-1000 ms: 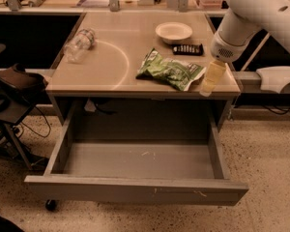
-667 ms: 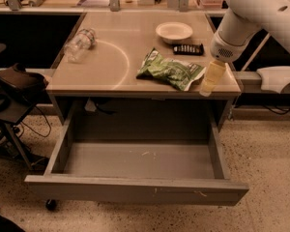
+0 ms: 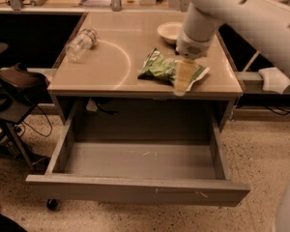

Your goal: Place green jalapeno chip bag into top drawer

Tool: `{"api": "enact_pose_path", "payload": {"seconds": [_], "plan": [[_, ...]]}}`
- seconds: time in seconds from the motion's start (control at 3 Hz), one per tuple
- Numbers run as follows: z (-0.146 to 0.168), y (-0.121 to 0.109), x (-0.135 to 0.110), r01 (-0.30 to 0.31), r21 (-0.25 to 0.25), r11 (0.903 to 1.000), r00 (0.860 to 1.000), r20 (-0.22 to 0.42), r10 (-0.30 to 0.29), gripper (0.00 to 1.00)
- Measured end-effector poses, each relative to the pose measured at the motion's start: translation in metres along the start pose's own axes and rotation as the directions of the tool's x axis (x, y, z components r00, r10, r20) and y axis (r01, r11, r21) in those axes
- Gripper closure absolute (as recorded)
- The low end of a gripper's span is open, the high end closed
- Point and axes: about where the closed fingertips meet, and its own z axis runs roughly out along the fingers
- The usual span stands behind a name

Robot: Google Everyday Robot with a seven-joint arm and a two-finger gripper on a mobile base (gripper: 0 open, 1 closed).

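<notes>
Camera view, single frame.

- Table (image 3: 104,69): tan top with a faint pale ring mark on it.
- Top drawer (image 3: 135,190): pulled well out below the tabletop towards the camera. Grey interior visible, with a few light scuffs on the floor of it.
- Green jalapeno chip bag (image 3: 159,67): lies flat on the tabletop, right of centre and near the front edge. It is not in the drawer.
- Gripper (image 3: 182,83): hangs from the white arm (image 3: 241,13), which enters from the upper right. It is pale yellowish and points down over the right part of the bag, its tip at the table's front edge. Open or closed: cannot tell. Contact with the bag: cannot tell, as the gripper overlaps it from this angle.
- White bowl (image 3: 169,30): at the rear right of the table, behind the bag, partly hidden by the arm.
- Clear plastic bottle (image 3: 80,44): on its side at the left of the tabletop, well apart from the bag.
- Dark cable (image 3: 106,109): hangs under the tabletop at the back of the drawer opening.
- Dark bag (image 3: 19,79): on a stand left of the table.
- Floor (image 3: 261,153): speckled.
</notes>
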Motion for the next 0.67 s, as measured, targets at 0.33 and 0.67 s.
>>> {"api": "enact_pose_path", "payload": {"seconds": [0.33,0.67], "plan": [[0.0019,0.0002,0.0000,-0.002,-0.001,1.0000,1.000,0.000,0.002,0.00],[0.0077,-0.0002,0.0036,-0.013,0.002,0.9999,1.000,-0.021,0.013,0.00]]}}
